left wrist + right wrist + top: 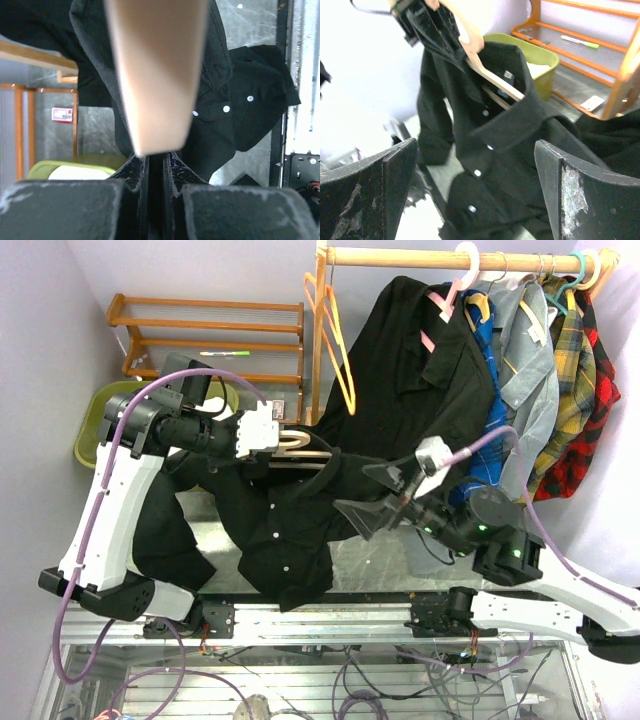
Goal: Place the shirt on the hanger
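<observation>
Mid-task: left gripper (275, 437) jaws clamp hanger (303, 446), one arm inside collar of shirt (290, 530) above tabletop (372, 556) — right gripper (372, 494) jaws spread wide. Your risk — a tug on loose fabric slides shirt off, or twists hanger in grip.

From high up behind both arms, looks down on the whole table (222, 540) and the clothes rail (430, 257) at the back. From the left wrist, looks past the hanger (155, 75) from very close, so it blurs; maybe faces down. From the right wrist, looks across at the shirt (485, 150) from nearby. Shares shirt and hanger in all three.
</observation>
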`<state>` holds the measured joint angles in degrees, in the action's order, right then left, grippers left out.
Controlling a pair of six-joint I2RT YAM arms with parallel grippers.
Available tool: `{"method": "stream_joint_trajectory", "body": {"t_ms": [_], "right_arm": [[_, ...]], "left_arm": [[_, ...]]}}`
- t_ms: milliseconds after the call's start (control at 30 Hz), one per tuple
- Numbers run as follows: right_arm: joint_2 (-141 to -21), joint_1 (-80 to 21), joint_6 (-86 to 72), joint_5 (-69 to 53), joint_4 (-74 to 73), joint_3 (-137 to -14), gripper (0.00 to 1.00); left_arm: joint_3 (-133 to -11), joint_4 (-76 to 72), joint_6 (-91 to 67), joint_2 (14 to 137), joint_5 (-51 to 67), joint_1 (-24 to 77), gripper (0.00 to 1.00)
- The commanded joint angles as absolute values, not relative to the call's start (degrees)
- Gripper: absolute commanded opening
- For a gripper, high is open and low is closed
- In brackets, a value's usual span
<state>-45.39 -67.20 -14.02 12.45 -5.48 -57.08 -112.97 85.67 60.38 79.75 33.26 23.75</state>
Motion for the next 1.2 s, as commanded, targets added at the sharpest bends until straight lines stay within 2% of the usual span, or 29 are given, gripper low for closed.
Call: {"method": "stream_joint_trajectory", "body": {"t_ms": [0,133,267,633,800,967,1167], "right_arm": [[-40.33,-67.33,2.59,11.73,-17.14,-53.24,1.00],[-41.57,-67.40,11.93,14.29,-21.66,-51.43,1.00],[-42.83,-67.34,19.53,18.10,-20.17,-49.74,1.00],[-42.14,-67.12,28.44,17.12,-24.45,-56.57,1.00],[-45.69,-65.48,25.39,11.22,-31.18,-61.49,1.00],[-49.10,-55.89,24.35,0.39,-30.67,-62.04,1.00],[-54.80,-49.98,22.02,-10.91,-30.20,-64.56,1.00]], "left_arm": [[-110.52,85.96,65.39,79.20,44.23,22.17,0.07],[-109.03,86.11,66.53,80.16,45.84,22.06,0.07],[-107.76,86.30,67.72,80.57,44.36,22.21,0.07],[-103.86,86.31,70.48,80.16,38.01,26.56,0.07],[-106.44,86.34,68.99,80.29,36.79,28.21,0.07],[-107.25,86.40,67.59,79.36,35.68,29.65,0.07],[-106.64,86.31,67.16,77.82,33.87,31.72,0.07]]}}
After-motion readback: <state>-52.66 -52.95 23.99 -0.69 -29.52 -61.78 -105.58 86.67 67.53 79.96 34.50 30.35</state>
